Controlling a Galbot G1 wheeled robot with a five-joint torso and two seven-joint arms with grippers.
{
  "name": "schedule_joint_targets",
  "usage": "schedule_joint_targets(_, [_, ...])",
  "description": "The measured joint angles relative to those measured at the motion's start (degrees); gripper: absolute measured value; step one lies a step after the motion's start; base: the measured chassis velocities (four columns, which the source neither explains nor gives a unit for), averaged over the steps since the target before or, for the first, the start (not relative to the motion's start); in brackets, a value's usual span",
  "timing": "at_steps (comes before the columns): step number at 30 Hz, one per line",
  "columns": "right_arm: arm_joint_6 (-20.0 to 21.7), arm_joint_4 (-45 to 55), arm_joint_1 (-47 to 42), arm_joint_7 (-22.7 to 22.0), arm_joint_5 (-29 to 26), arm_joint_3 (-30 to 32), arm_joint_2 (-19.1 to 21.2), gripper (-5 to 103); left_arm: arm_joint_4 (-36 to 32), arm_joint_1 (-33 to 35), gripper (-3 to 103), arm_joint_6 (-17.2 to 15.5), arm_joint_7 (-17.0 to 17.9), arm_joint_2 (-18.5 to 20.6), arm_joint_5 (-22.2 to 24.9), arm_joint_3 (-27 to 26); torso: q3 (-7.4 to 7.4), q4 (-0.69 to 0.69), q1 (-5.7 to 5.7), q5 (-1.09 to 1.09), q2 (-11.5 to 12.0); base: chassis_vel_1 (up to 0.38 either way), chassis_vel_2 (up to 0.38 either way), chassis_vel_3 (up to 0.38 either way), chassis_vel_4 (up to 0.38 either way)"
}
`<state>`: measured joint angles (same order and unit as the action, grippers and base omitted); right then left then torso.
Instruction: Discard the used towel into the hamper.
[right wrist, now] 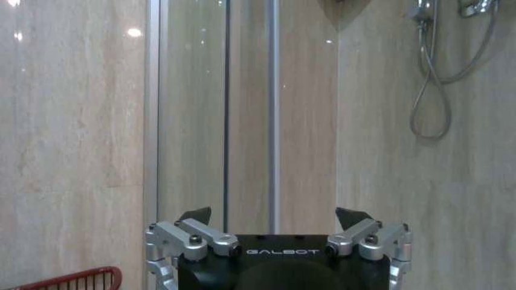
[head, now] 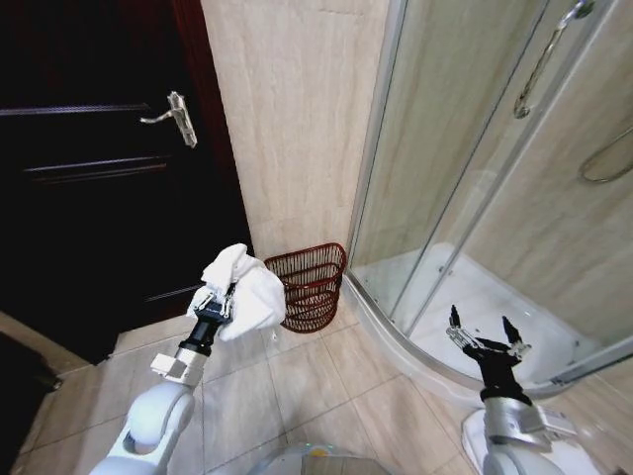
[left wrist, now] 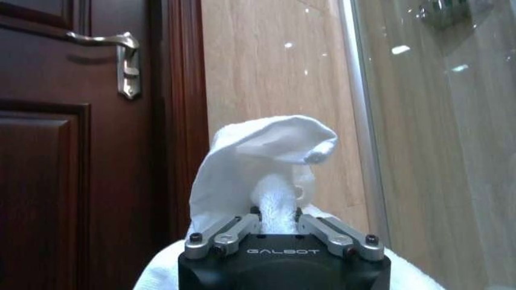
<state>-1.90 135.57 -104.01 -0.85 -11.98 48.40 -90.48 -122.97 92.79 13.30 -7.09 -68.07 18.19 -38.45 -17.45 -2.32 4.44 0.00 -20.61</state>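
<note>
Left end effector (head: 211,300) clamped on white towel (head: 242,287) beside hamper (head: 311,285); right end effector (head: 485,331) wide open, empty

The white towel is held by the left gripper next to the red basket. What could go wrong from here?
1. The left gripper holds the towel beside the hamper, not over its opening; released here, it would likely land on the floor tiles.
2. The towel hangs loosely, so a fold may catch on the hamper's rim.
3. The hamper looks light and could tip if bumped.
The open right gripper waits near the shower enclosure.
</note>
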Motion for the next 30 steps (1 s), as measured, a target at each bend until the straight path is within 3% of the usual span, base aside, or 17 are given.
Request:
schedule_joint_targets(11, [-0.44,-0.38,-0.03,-0.05,0.09,-0.27,-0.31,100,0.23,-0.63,10,0.46,-1.59,0.77,-0.64,0.98,-0.06,0.00,0.04,0.00,-0.08,-0.119,0.109,0.119,-0.112])
schedule_joint_targets(18, [-1.28,-0.73,-0.67,-0.34,0.31,-0.11,-0.95,100,2.21,-5.62,10,-0.62,-3.82,3.28,-0.94,4.19,-0.05,-0.01,0.03,-0.01,-0.13,-0.008,0.016,0.014,-0.022])
schedule_joint_targets(24, [-1.99,-1.70,-1.58,-0.30,2.43,0.48,-1.63,100,5.64,-14.70,10,-4.33,-3.15,9.39,1.73,12.74,-0.08,0.01,0.03,-0.01,-0.15,0.000,0.000,0.000,0.000])
schedule_joint_targets(28, [-2.00,-1.86,-1.48,-0.34,3.81,0.42,-1.65,100,8.54,-19.52,10,-4.87,-3.00,11.78,3.05,16.81,-0.09,0.00,0.04,0.00,-0.15,0.000,0.000,0.000,0.000])
schedule_joint_targets(30, [-2.03,-1.89,-1.26,-0.51,5.16,0.23,-1.69,100,11.38,-25.05,10,-5.61,-2.93,13.08,4.08,20.61,-0.10,-0.02,0.05,-0.03,-0.15,0.000,0.000,0.000,0.000])
